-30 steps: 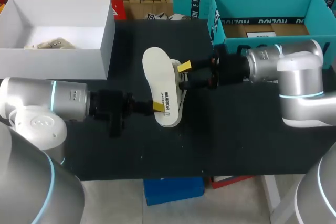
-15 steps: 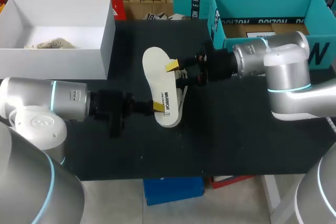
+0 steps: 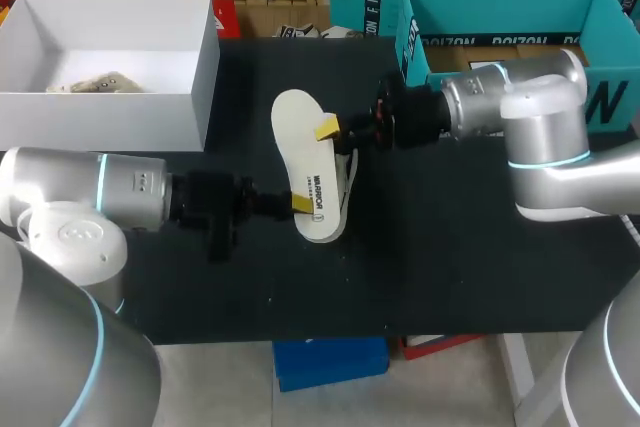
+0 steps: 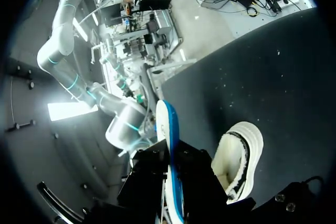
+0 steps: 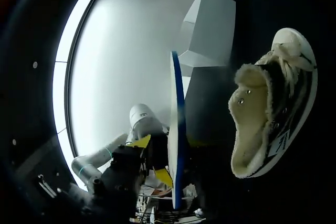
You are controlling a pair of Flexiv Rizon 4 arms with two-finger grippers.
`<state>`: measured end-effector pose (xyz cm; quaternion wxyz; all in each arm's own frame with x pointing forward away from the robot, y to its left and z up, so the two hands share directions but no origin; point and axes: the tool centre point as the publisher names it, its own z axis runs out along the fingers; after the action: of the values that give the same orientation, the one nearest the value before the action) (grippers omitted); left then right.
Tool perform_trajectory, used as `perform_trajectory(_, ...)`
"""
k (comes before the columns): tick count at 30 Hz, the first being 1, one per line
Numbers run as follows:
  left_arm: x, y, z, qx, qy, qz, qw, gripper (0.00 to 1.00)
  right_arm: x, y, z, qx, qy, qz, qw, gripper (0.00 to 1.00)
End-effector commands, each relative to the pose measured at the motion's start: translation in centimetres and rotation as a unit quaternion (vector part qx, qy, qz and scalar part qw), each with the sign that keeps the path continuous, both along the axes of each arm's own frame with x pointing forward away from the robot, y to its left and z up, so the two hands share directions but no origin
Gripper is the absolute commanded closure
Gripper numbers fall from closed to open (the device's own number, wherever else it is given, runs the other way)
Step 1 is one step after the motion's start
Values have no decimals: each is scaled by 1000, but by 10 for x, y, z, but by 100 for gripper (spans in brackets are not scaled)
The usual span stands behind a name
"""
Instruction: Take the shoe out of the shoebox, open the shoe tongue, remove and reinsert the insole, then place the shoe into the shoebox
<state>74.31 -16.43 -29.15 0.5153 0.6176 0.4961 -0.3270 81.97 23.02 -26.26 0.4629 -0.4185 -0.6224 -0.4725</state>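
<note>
- Black counter (image 3: 450, 257) carries a white box (image 3: 110, 107) at its back left and a teal shoebox (image 3: 412, 47) at its back right.
- Left hand (image 3: 300, 205) is clamped on the heel end of the insole (image 3: 303, 152) and holds it up off the counter.
- Right hand (image 3: 335, 132) is at the insole's right edge, toward the toe half. I cannot tell whether it grips.
- From the head view, the insole's long axis runs from near to far. Its toe points to the counter's back, and its broad white face is turned up.
- Shoe (image 3: 349, 175) lies on the counter just beside and partly under the insole, between the two hands and outside both boxes.
- Head view hides most of the shoe behind the insole.
- Left wrist view shows the insole (image 4: 169, 145) edge-on with a blue underside, set in the left hand (image 4: 170, 182). It also shows the fleece-lined mouth of the shoe (image 4: 239, 156).
- Right wrist view also shows the insole (image 5: 176, 129) edge-on, with the left hand (image 5: 152, 158) at its far end. The shoe (image 5: 273, 114) shows its laces and lining there.
</note>
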Motion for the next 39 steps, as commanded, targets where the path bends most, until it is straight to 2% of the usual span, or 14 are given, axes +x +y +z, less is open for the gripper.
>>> perform_trajectory(1,-1,-1,0,1,-2,3,1000,100,1,2,-2,1,1,1,1000,75)
perform_trajectory(5,-1,-1,0,1,-2,3,1000,100,1,4,-3,3,3,3,1000,78)
perform_trajectory(6,-1,-1,0,1,-2,3,1000,100,1,4,-4,3,4,3,1000,82)
perform_trajectory(8,-1,-1,0,1,-2,3,1000,100,1,5,-5,2,4,4,1000,100)
perform_trajectory(25,-1,0,0,3,-2,2,1000,100,0,7,-7,1,7,9,1000,100)
perform_trajectory(26,-1,0,0,5,-1,3,1000,66,0,7,-7,1,7,9,1000,100)
perform_trajectory(27,-2,0,0,5,1,6,1000,12,0,7,-7,1,7,9,1000,100)
perform_trajectory(28,-1,1,1,5,1,6,1000,0,0,7,-7,1,7,9,1000,100)
perform_trajectory(34,-4,9,4,24,24,20,999,0,0,7,-7,1,7,9,1000,100)
perform_trajectory(39,-10,22,12,70,50,36,996,0,0,7,-7,1,7,9,1000,100)
